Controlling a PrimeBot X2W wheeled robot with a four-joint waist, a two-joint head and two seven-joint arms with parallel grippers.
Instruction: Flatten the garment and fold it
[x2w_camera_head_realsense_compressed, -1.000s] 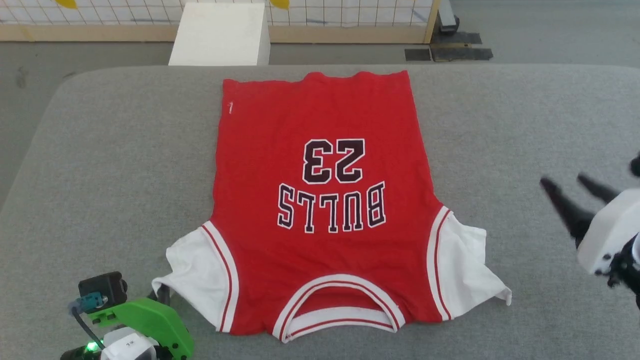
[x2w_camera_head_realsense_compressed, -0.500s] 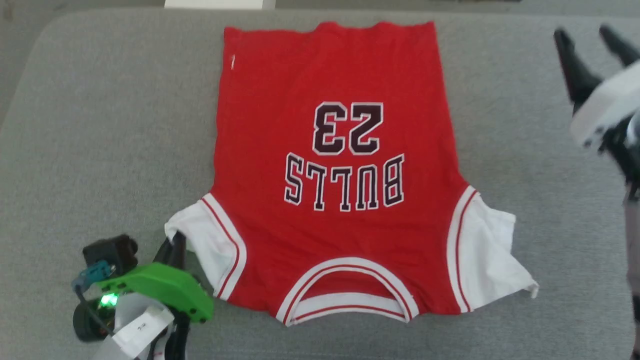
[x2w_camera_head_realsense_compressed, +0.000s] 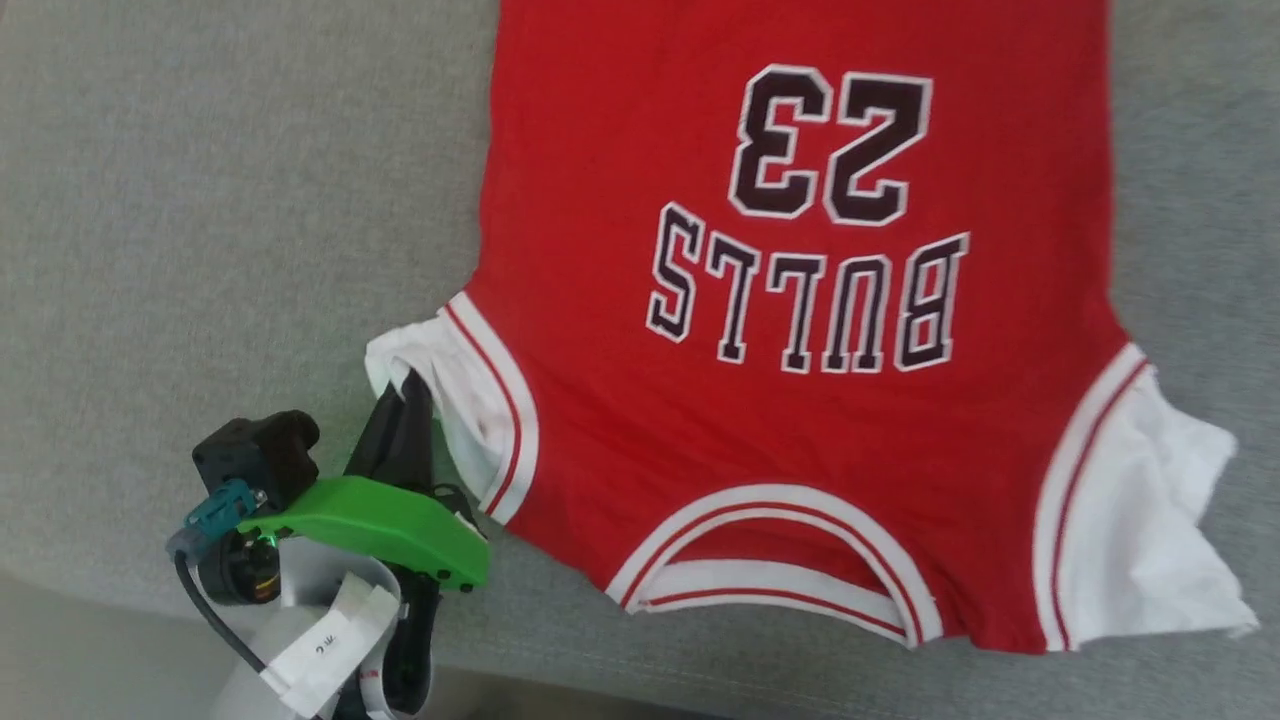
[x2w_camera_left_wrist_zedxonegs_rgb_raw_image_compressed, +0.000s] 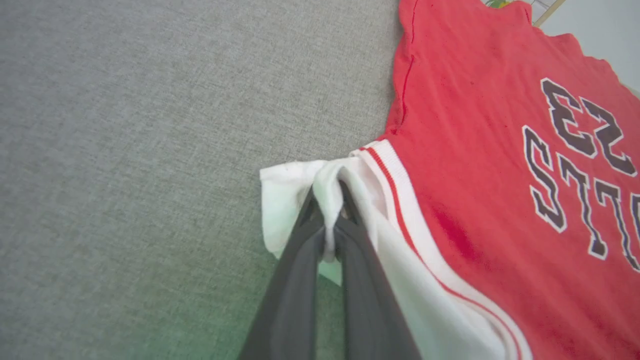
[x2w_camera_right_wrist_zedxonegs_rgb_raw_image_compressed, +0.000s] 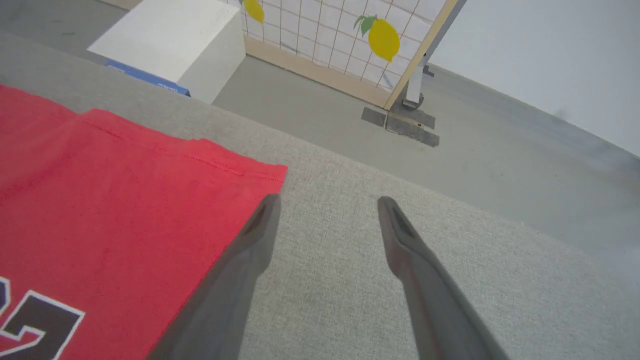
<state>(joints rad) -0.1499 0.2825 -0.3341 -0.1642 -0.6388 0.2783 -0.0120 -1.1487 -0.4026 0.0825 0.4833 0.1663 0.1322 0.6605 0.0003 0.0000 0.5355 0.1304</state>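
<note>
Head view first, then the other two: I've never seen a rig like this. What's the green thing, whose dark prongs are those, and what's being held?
This is a two-armed robot. The top-down picture comes from a camera on its head; the other two from wrist cameras looking along each gripper's two dark fingers. A red jersey shirt lies spread, print up, on a grey padded surface. The green part sits on the left wrist; the left gripper is shut on the shirt's white sleeve. The right gripper is open and empty, over the grey surface beside the shirt's hem corner.
</note>
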